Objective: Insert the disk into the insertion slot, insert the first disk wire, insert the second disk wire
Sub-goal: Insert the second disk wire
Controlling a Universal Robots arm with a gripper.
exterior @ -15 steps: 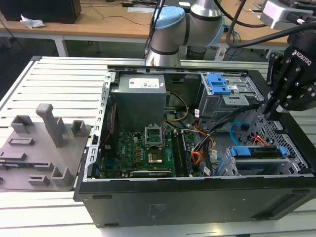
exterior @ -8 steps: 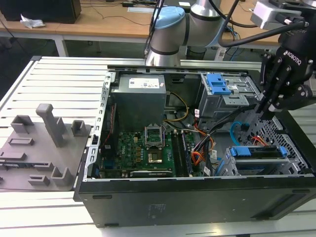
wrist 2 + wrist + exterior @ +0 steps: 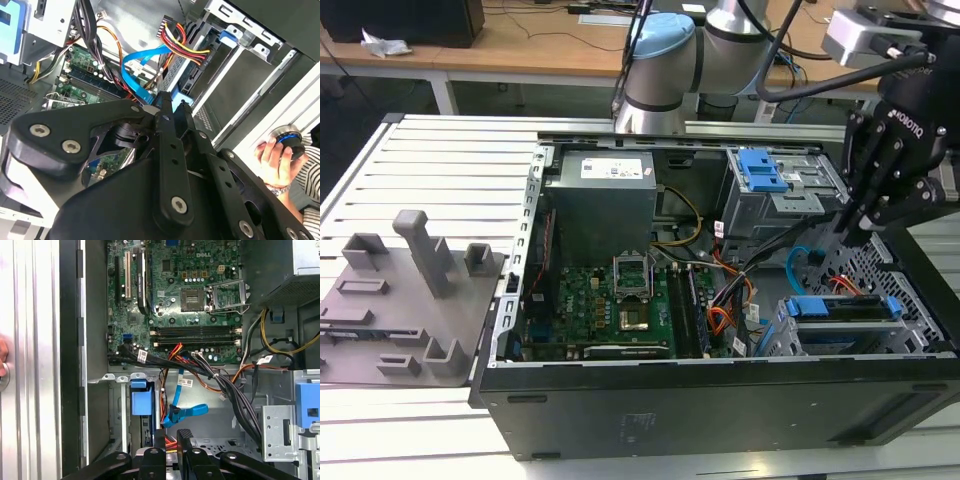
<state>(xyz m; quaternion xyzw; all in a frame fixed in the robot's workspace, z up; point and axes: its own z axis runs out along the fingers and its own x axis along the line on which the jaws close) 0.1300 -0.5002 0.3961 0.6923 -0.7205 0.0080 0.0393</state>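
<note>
The disk (image 3: 844, 307), framed by its blue carrier, sits inside the insertion slot (image 3: 790, 335), the low grey cage at the case's front on the exterior view's right. The carrier's blue end (image 3: 140, 399) shows in the first wrist view. The second disk wire (image 3: 801, 256) is a thin light-blue cable; it loops low beside the cage, below my gripper (image 3: 865, 222). In the first wrist view the cable (image 3: 176, 399) (image 3: 141, 75) lies beyond the fingertips (image 3: 164, 106). The fingers stand part open and empty, above and short of the cable's plug end.
An orange-red cable bundle (image 3: 732, 300) lies between motherboard (image 3: 610, 300) and cage. A taller grey cage with a blue latch (image 3: 762, 172) stands behind. Black cables (image 3: 225, 385) cross the bay. A grey fixture (image 3: 410, 290) sits outside the case. A person's hand (image 3: 276, 161) holds a round knob.
</note>
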